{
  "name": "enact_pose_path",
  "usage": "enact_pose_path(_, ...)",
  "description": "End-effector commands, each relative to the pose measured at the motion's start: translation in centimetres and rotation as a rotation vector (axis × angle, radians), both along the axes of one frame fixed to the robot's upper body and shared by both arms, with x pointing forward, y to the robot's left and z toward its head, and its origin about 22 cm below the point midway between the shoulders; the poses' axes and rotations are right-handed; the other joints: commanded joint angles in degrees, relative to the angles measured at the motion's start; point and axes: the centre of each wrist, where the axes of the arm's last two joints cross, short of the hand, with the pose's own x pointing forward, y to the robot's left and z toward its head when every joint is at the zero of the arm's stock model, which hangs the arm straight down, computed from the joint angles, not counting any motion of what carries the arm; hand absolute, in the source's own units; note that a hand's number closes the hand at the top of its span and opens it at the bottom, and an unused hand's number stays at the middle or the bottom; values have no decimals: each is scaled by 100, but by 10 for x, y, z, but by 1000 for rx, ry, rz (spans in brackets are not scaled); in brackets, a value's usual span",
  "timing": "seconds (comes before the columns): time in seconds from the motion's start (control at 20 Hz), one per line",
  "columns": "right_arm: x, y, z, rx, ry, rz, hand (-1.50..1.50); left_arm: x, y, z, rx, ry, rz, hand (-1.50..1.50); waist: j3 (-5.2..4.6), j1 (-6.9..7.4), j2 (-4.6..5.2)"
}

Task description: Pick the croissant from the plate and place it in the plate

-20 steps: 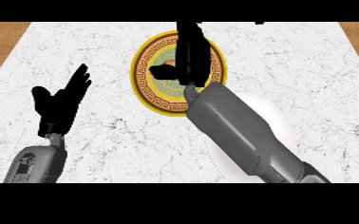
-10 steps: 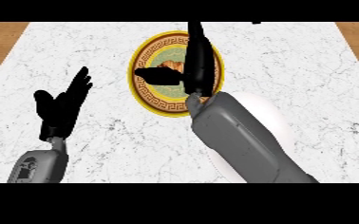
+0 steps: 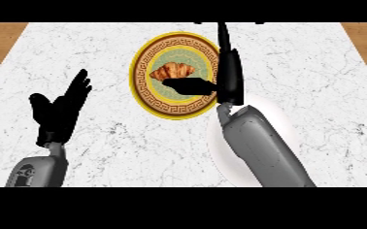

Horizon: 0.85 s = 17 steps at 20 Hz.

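croissant (image 3: pixel 174 71) on gold-rimmed plate (image 3: pixel 143 97), centre | right hand (image 3: pixel 231 73) at that plate's right edge, fingers straight, thumb just below croissant, gripping nothing | left hand (image 3: pixel 61 107) resting open, well left | white plate (image 3: pixel 287 126) lower right under forearm | step: drawing back from croissant | next: withdraw further, leave croissant on plate

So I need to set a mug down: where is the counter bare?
Bare marble lies between the left hand and the ornate plate, and along the far right edge. It is crowded where the right hand draws back from the croissant over the white plate.
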Motion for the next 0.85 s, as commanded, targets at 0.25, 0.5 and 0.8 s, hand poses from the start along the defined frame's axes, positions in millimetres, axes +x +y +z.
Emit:
enact_pose_path(0.25, -13, -43, -14, -6, 7, -45, -150, 9, 7, -3, -4, 8, -10, 0, -2, -25, -3)
enact_pose_path(0.5, -10, -73, -27, -63, 30, -41, -150, -3, 8, -1, 12, 0, -1, 0, -1, -9, -3)
enact_pose_path(0.8, -16, -80, -8, -68, 59, -62, -150, -16, 24, 4, 15, -5, -11, 0, -2, -2, -8)
